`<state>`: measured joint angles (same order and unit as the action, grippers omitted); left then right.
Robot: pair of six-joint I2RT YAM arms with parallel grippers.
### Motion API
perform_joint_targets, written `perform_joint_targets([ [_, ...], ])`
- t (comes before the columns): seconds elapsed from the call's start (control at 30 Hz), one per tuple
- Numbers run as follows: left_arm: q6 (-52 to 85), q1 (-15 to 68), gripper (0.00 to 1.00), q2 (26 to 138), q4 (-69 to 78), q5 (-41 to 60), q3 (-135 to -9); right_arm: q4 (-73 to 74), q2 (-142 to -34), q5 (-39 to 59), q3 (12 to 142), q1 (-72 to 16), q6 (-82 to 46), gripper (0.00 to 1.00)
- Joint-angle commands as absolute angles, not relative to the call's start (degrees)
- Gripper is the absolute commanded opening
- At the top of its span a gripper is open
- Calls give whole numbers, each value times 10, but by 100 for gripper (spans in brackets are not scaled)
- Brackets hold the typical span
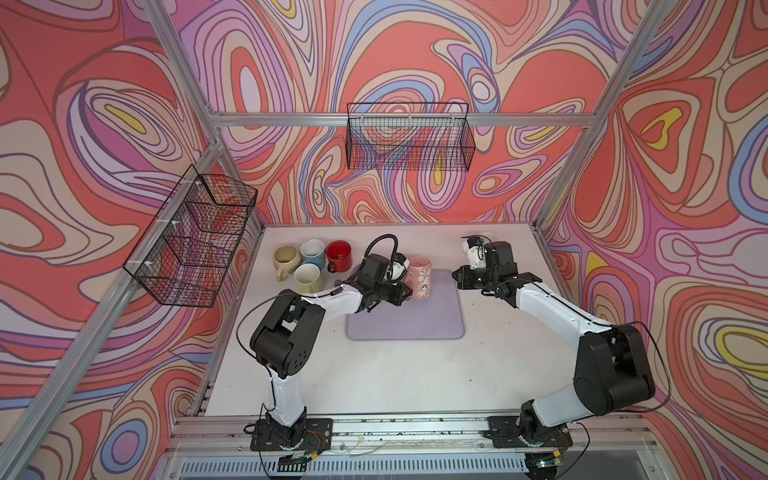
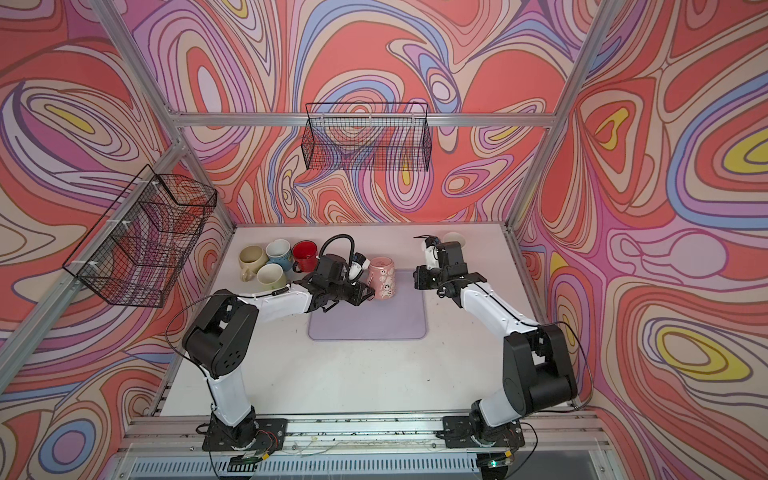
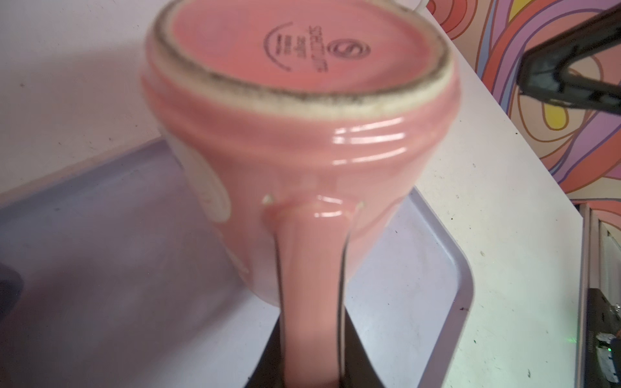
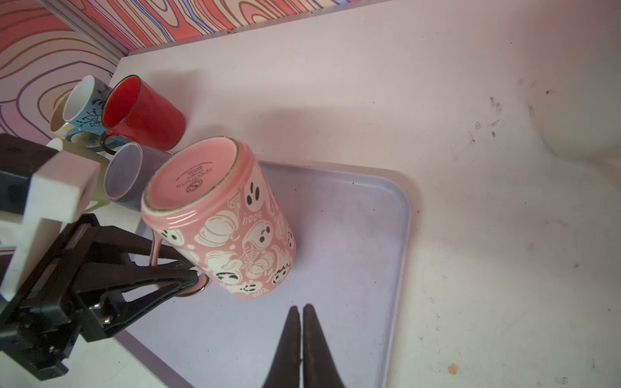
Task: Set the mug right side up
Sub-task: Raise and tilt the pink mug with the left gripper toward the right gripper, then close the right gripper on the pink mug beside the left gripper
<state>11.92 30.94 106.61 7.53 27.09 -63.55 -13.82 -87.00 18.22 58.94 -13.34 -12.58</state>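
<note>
Purple mug (image 4: pixel 124 171) (red mug (image 4: pixel 148 117) beside it) crowds pink mug (image 4: pixel 228 228).

Lab cell: aluminium frame (image 1: pixel 291 119), printed backdrop (image 1: pixel 415 54)

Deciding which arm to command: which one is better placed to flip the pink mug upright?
Left. The left gripper is closed on the handle of the pink mug, which sits base-up on the purple mat. The right gripper is shut, empty and apart from the mug.
</note>
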Motion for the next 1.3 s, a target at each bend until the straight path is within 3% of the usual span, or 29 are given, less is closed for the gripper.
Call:
perform_joint_targets([
  [0.0,136,302,0,1014,154,313,-641,-115,-867,207,580,-125,-136,2],
  [0.4,237,267,0,972,277,381,-617,-63,-858,271,541,-99,-170,2],
  [0.63,294,252,0,965,343,406,-610,-11,-841,356,513,-96,-180,3],
  [0.8,325,247,0,957,378,417,-614,114,-813,459,467,-96,-224,29],
  [0.87,332,247,0,952,381,420,-617,168,-804,479,450,-96,-251,34],
  [1.27,350,250,0,922,390,424,-621,434,-842,518,423,-106,-412,45],
])
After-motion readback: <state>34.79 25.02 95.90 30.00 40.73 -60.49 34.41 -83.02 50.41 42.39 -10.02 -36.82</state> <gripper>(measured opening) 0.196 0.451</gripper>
